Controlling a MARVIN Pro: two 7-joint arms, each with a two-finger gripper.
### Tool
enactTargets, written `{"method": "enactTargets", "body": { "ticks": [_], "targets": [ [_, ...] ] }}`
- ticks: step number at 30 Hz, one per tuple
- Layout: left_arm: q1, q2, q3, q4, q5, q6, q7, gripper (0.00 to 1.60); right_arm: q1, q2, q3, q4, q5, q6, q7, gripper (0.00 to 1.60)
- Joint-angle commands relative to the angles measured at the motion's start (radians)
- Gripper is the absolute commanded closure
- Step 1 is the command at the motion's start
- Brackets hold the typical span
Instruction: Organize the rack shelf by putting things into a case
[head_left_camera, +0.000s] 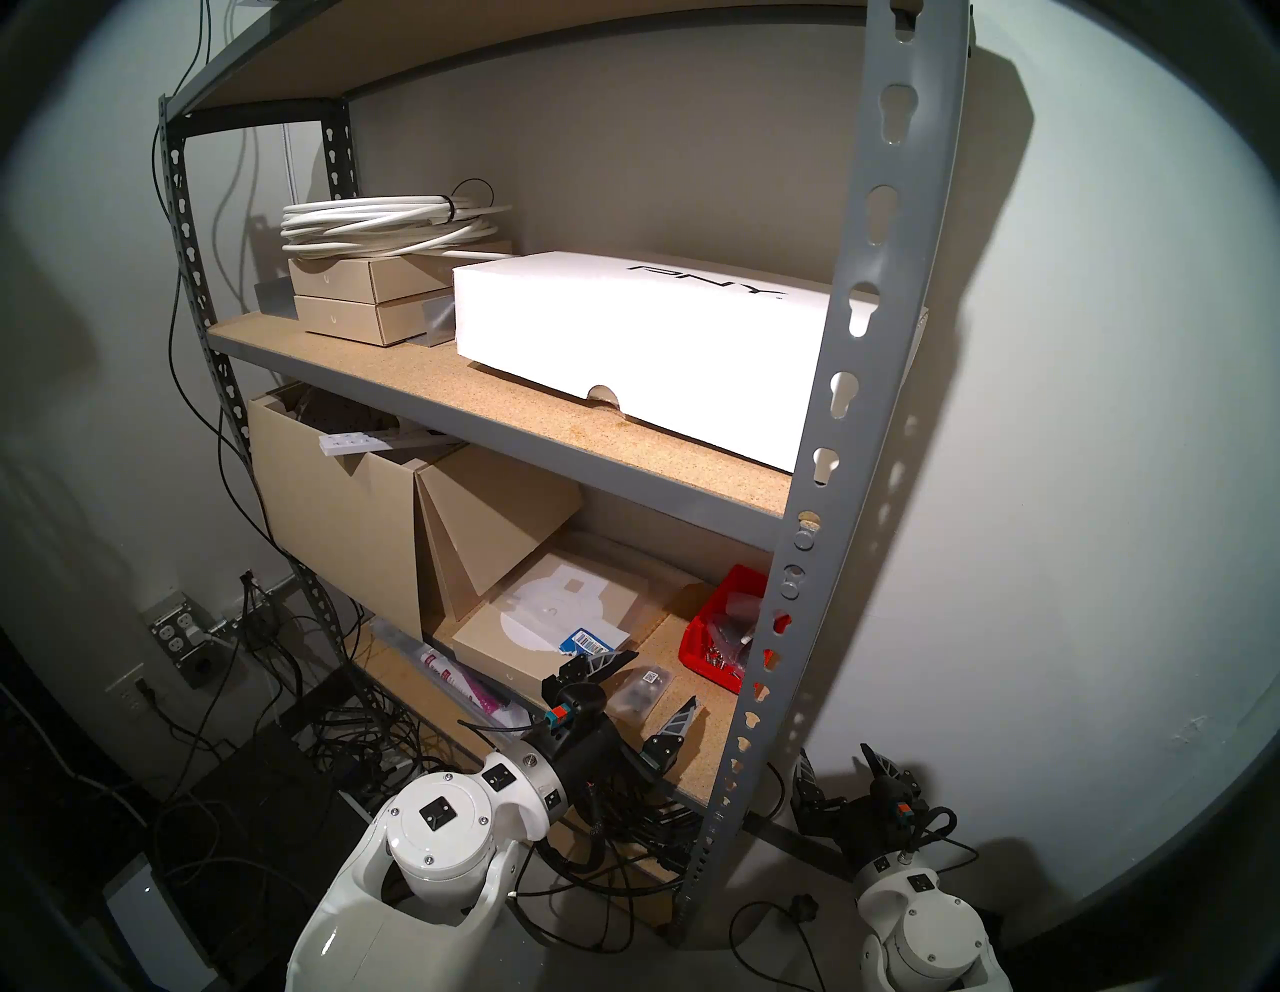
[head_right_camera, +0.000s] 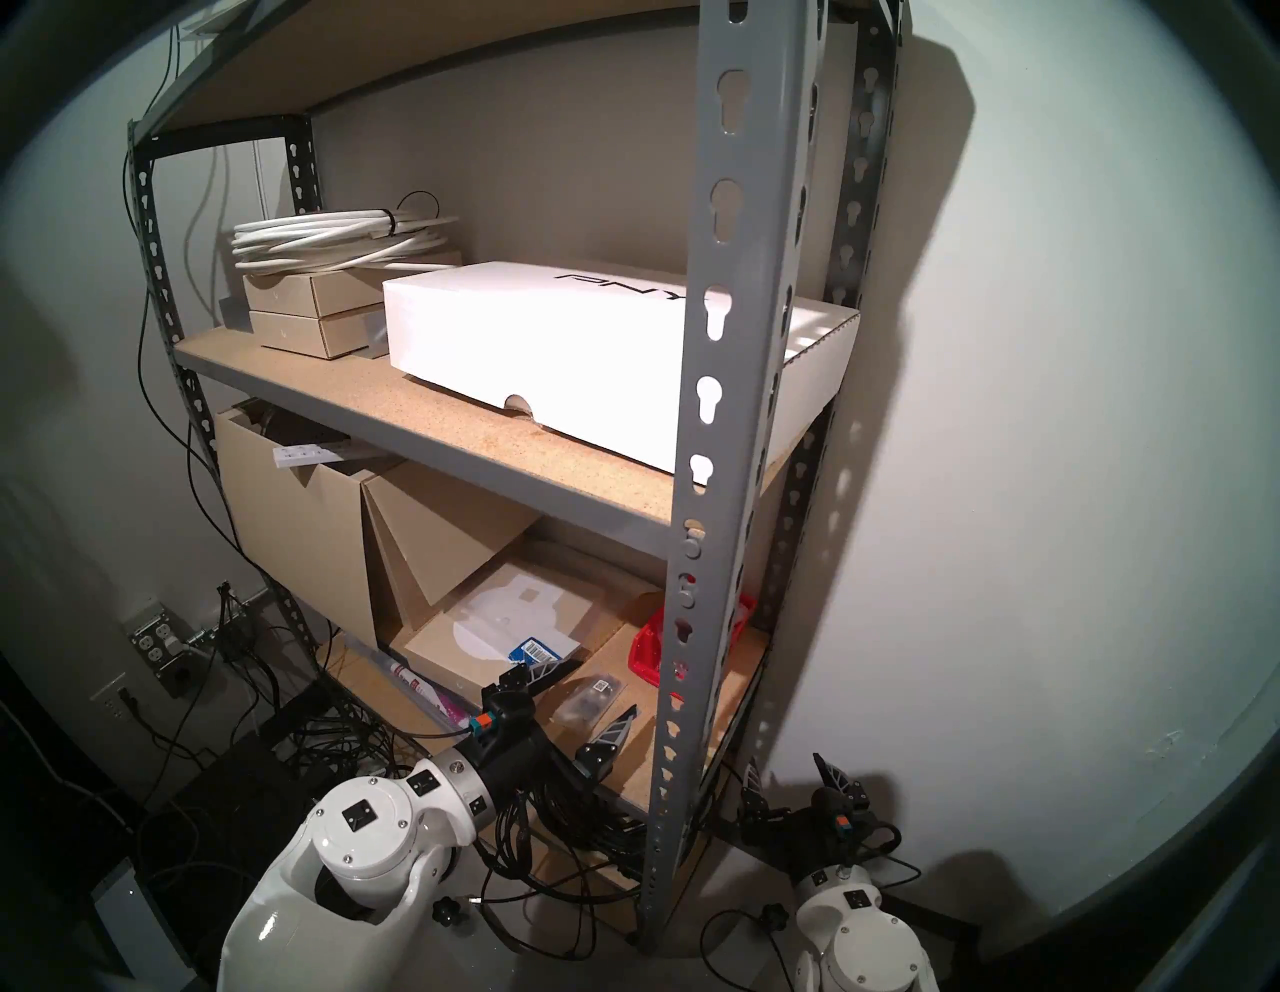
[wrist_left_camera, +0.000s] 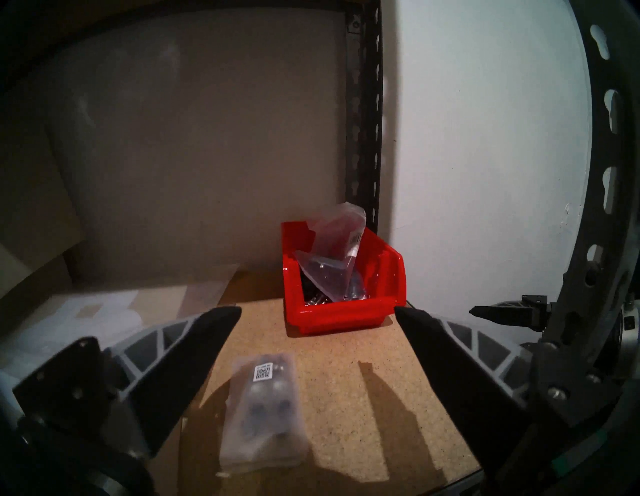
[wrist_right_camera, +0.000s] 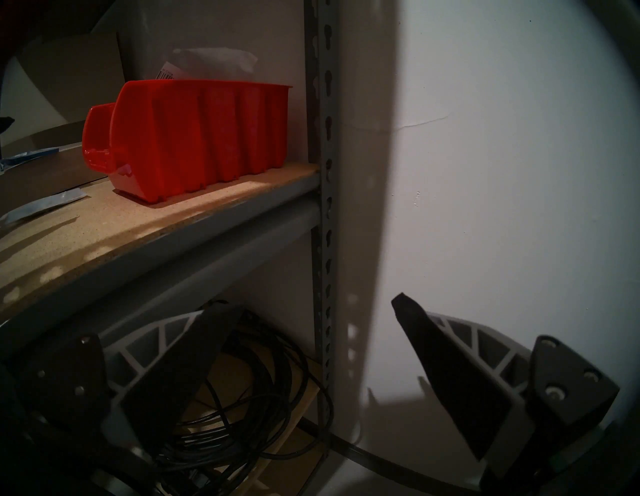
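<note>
On a lower tan board (head_left_camera: 699, 734) of the grey rack shelf (head_left_camera: 852, 346) lies a clear bag of dark parts (wrist_left_camera: 265, 408) with a small white label. My left gripper (wrist_left_camera: 317, 308) hovers open over it, one finger on each side, touching nothing. In the head view the same bag (head_left_camera: 644, 686) sits between the left gripper's (head_left_camera: 661, 682) fingers. Behind it, at the board's right end, stands the red case (wrist_left_camera: 343, 311), holding clear bags (wrist_left_camera: 332, 270) of hardware. My right gripper (wrist_right_camera: 317, 304) hangs open and empty below the board, right of the front upright, with the case (wrist_right_camera: 194, 138) above it.
A flat tan box (head_left_camera: 554, 623) with a blue-and-white barcode card (head_left_camera: 589, 641) lies left of the bag, and tall cardboard boxes (head_left_camera: 332, 512) stand further left. The white PNY box (head_left_camera: 637, 339) fills the shelf above. Black cables (head_left_camera: 623, 817) are bundled on the board below.
</note>
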Motion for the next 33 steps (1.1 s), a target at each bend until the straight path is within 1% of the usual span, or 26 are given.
{"method": "enactTargets", "body": {
  "ticks": [1, 2, 3, 5, 6, 7, 11, 16, 17, 18, 20, 23, 24, 27, 29, 31, 33],
  "targets": [
    [-0.009, -0.003, 0.009, 0.016, 0.016, 0.003, 0.01, 0.11, 0.0, 0.0, 0.0, -0.019, 0.0, -0.001, 0.0, 0.0],
    [-0.011, -0.004, 0.01, 0.019, 0.02, 0.007, 0.016, 0.14, 0.0, 0.0, 0.0, -0.019, 0.0, -0.001, 0.0, 0.0],
    [-0.017, 0.001, 0.014, 0.027, 0.032, 0.0, 0.018, 0.14, 0.001, 0.0, 0.0, -0.019, 0.0, -0.001, 0.0, 0.0],
    [-0.022, 0.0, 0.014, 0.039, 0.029, -0.003, 0.018, 0.14, 0.001, 0.0, 0.0, -0.019, 0.0, -0.001, 0.0, 0.0],
    [-0.024, 0.001, 0.014, 0.04, 0.031, -0.001, 0.017, 0.19, 0.0, 0.0, 0.0, -0.019, 0.0, -0.001, 0.0, 0.0],
    [-0.027, 0.001, 0.015, 0.044, 0.033, 0.0, 0.018, 0.19, 0.001, 0.0, 0.0, -0.019, 0.0, -0.001, 0.0, 0.0],
    [-0.039, -0.001, 0.019, 0.059, 0.042, 0.012, 0.023, 0.14, 0.001, 0.0, 0.0, -0.019, 0.0, -0.001, 0.0, 0.0],
    [-0.045, -0.004, 0.019, 0.067, 0.054, 0.022, 0.035, 0.15, 0.001, 0.0, 0.0, -0.019, 0.0, -0.001, 0.0, 0.0],
    [-0.046, -0.004, 0.019, 0.065, 0.055, 0.028, 0.036, 0.18, 0.001, 0.0, 0.0, -0.019, 0.0, -0.001, 0.0, 0.0],
    [-0.048, -0.002, 0.02, 0.058, 0.062, 0.053, 0.038, 0.18, 0.001, 0.0, 0.0, -0.019, 0.0, -0.001, 0.0, 0.0],
    [-0.049, -0.003, 0.019, 0.055, 0.065, 0.061, 0.041, 0.18, 0.001, 0.0, 0.0, -0.019, 0.0, -0.001, 0.0, 0.0],
    [-0.053, -0.003, 0.017, 0.046, 0.07, 0.104, 0.043, 0.16, 0.001, 0.0, 0.0, -0.019, 0.0, -0.001, 0.0, 0.0],
    [-0.054, -0.005, 0.016, 0.039, 0.07, 0.127, 0.044, 0.18, 0.001, 0.0, 0.0, -0.019, 0.0, -0.001, 0.0, 0.0],
    [-0.057, -0.007, 0.013, 0.026, 0.071, 0.157, 0.046, 0.21, 0.001, 0.0, 0.0, -0.019, 0.0, -0.002, 0.0, 0.0],
    [-0.06, -0.005, 0.013, 0.017, 0.076, 0.174, 0.047, 0.18, 0.001, 0.0, 0.0, -0.019, 0.0, -0.002, 0.0, 0.0],
    [-0.065, -0.002, 0.015, 0.006, 0.087, 0.209, 0.048, 0.15, 0.001, 0.0, 0.0, -0.019, 0.0, -0.002, 0.0, 0.0],
    [-0.071, -0.001, 0.015, 0.001, 0.088, 0.23, 0.044, 0.15, 0.001, 0.0, 0.0, -0.019, 0.0, -0.002, 0.0, 0.0]
  ]
}}
